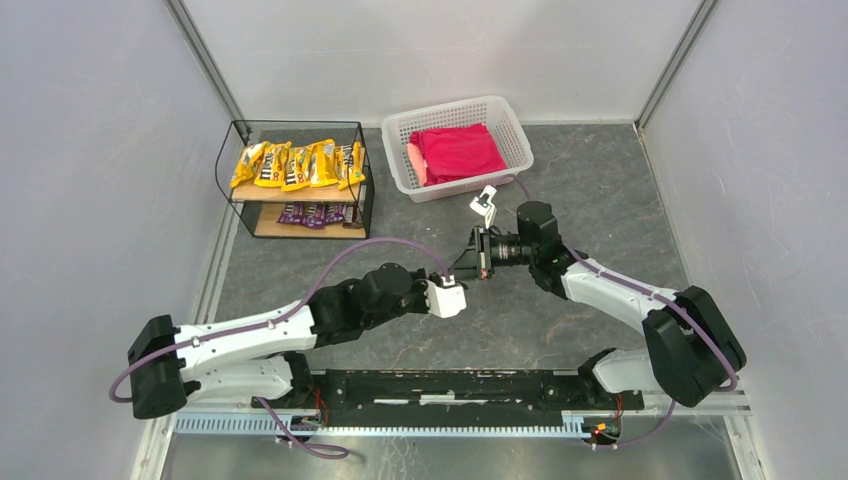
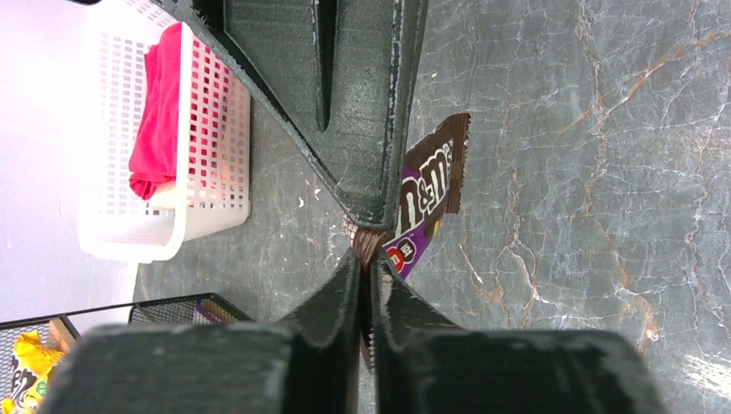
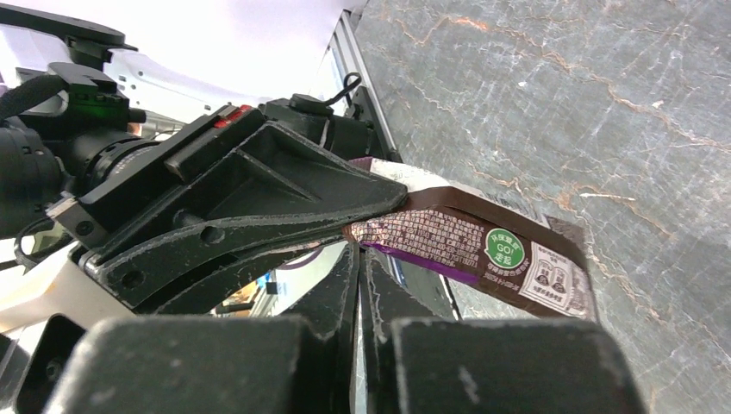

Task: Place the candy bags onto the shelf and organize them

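**Desk:** What is held at the middle of the worktop (image 1: pixel 600 200)?

**Picture editor:** A brown-and-purple packet (image 2: pixel 428 185) is pinched at one crimped end by the left claw (image 2: pixel 366 263), whose fingers are pressed almost together on it. The same end is nipped by the right claw (image 3: pixel 358 259), its fingers likewise drawn tight. The two claws are met tip to tip, and the rest of the packet is left jutting free past them.

**Desk:** And where is the shelf (image 1: pixel 268 226) placed?

**Picture editor:** It is seen at the far left, well apart from both claws. Yellow bags (image 1: pixel 297 165) are laid in an overlapping row on the upper board, and purple packets (image 1: pixel 315 212) are lined up on the lower one. A white basket (image 1: pixel 510 130) is set to the right of it, against the far wall, with a red cloth (image 1: pixel 457 152) folded inside.
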Available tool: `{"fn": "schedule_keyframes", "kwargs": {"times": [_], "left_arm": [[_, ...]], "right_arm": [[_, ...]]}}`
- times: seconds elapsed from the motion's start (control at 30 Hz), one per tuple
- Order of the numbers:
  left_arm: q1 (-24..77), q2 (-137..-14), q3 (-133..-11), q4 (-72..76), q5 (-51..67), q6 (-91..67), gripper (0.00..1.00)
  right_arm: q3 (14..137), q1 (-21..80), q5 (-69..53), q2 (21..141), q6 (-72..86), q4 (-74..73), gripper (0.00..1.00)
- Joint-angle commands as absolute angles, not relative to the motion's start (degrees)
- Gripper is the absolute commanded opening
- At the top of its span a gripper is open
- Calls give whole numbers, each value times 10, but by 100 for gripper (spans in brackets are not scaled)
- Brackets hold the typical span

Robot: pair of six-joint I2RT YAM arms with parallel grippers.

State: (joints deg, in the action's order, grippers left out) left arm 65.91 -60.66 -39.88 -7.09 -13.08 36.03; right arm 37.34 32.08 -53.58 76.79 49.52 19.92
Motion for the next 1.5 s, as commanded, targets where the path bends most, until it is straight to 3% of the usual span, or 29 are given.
{"fn": "schedule_keyframes", "kwargs": {"times": [0.0,0.17,0.33,0.5,0.7,1.1,1.47], "left_arm": [[661,-626,-429,-51,-158,322,2],[661,-644,-423,-52,-192,234,2],[657,-638,-399,-38,-269,122,2],[582,-608,-379,-50,-263,-64,2],[352,-560,-362,-110,-113,-260,2],[71,-479,-376,-283,-7,-428,2],[-162,-439,-361,-277,62,-536,2]], "right_arm": [[391,314,-521,761,434,153,13],[419,276,-472,746,311,29,42],[467,228,-376,710,193,-109,59],[477,224,-285,675,152,-146,61],[457,224,-292,674,150,-142,62],[486,231,-326,675,143,-152,64],[537,352,-249,675,91,-203,84]]}}
